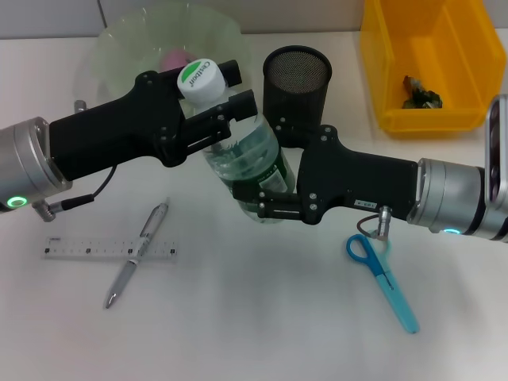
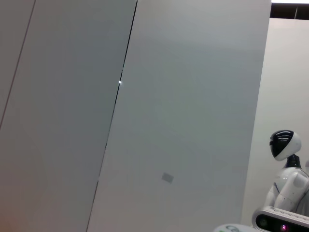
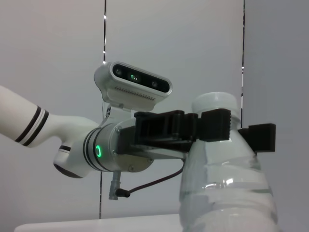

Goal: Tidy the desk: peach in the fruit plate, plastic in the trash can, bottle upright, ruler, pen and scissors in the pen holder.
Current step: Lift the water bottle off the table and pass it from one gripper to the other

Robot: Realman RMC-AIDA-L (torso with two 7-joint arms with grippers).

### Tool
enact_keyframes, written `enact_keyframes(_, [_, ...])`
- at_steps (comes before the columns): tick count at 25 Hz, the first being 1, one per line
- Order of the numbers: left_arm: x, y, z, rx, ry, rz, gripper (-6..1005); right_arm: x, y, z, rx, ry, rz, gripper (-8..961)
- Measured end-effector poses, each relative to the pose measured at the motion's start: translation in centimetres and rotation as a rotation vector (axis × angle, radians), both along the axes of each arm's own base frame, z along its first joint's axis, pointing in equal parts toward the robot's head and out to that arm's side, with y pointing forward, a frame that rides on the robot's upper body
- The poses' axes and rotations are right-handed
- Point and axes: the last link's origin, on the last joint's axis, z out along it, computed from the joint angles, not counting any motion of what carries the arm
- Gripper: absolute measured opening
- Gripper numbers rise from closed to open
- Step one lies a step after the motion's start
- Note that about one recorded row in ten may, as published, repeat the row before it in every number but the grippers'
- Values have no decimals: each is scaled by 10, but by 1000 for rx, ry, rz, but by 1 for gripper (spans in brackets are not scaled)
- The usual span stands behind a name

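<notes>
You have the bottle [image 1: 242, 163] between both arms, above the middle of the worktop [image 1: 262, 333]; its white cap [image 1: 198, 79] points up and toward the far left corner, its base down toward the near edge, so its long axis is tilted and not yet upright; that tilt is what the coming move turns on, I judge: the cap end must swing up over the base before it can stand.

The left tool [image 1: 238, 101] is still open about the neck just under the cap; the right wrist view shows its dark fingers [image 3: 212, 125] to either side of the neck. The right tool [image 1: 266, 202] grasps the lower body of the bottle near the base; it is the nearer to the end that must meet the worktop, so the setting-down seems to fall to it.

Containers: the black mesh pen holder [image 1: 297, 79] stands just behind the bottle toward the far edge, and nothing shows above its rim; the clear fruit plate [image 1: 119, 44] at the far left holds something pink, mostly hidden by the left arm, likely the peach; the yellow trash can [image 1: 389, 71] at the far right corner holds a small dark crumpled scrap [image 1: 419, 94].

Waiting near the front edge: the ruler [image 1: 87, 249] with the pen [image 1: 139, 252] lying across it at the left; the blue scissors [image 1: 381, 278] at the right.
</notes>
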Motion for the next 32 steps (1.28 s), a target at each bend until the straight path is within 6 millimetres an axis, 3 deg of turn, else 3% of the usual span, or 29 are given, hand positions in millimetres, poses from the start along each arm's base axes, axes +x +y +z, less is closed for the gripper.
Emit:
enact_keyframes(2, [1, 0, 0, -1, 1, -2, 536, 0, 0, 0, 1, -2, -2, 819])
enact_keyframes(7, [2, 0, 0, -2, -2, -6, 464, 1, 0, -1, 0, -2, -5, 822])
enact_keyframes(32, [4, -2, -1, -13, -9, -26, 451, 1, -1, -2, -19, 2, -17, 841])
